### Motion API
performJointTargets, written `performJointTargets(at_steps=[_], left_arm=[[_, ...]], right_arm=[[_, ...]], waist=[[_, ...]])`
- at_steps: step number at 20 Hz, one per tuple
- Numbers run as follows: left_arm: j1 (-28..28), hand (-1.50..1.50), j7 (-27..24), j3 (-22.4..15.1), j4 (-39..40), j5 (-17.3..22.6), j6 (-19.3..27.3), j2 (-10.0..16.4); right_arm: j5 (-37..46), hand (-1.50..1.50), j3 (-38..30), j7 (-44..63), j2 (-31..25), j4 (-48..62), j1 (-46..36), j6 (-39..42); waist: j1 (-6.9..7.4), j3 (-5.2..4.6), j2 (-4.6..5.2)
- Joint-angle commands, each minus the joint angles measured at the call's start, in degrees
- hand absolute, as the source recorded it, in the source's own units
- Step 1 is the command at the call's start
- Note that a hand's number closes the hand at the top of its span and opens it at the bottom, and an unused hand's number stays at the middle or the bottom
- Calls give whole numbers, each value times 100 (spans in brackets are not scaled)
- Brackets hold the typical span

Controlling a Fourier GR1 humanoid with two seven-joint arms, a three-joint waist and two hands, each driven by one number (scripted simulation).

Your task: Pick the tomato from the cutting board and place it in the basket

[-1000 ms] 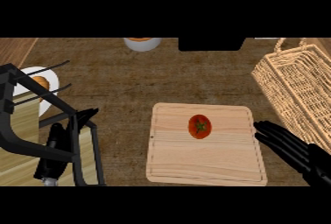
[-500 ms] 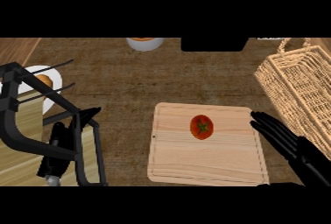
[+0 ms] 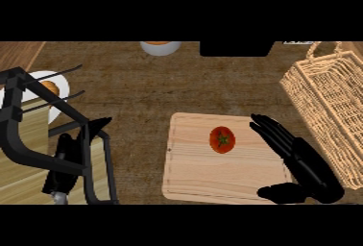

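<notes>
On the brown desk (image 3: 142, 96), the right hand (image 3: 297, 156) stretches open-fingered over the cutting board (image 3: 205, 178), between tomato (image 3: 222, 140) and basket (image 3: 333, 105).

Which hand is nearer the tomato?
Right. The right hand is just right of the tomato, open fingers over the board's right edge, not touching the tomato. The left hand rests far to its left, off the board.

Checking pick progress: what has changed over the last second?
The right hand, open, moved forward and left over the cutting board. It is now just right of the tomato, not touching it, with nothing grasped. Tomato, cutting board and basket stayed put.
</notes>
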Motion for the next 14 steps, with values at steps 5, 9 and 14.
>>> performJointTargets(at_steps=[5,9,14], left_arm=[[-982,0,508,642,648,78,-40,136],[-969,0,557,625,574,-38,110,22],[-989,0,557,655,673,-19,-64,30]], right_arm=[[328,-150,16,-223,564,1092,-761,-229],[687,-150,267,219,951,1305,-1185,-209],[863,-150,387,-292,1089,1502,-632,-605]], waist=[[-70,-8,99],[-68,-10,96],[-111,-9,89]])
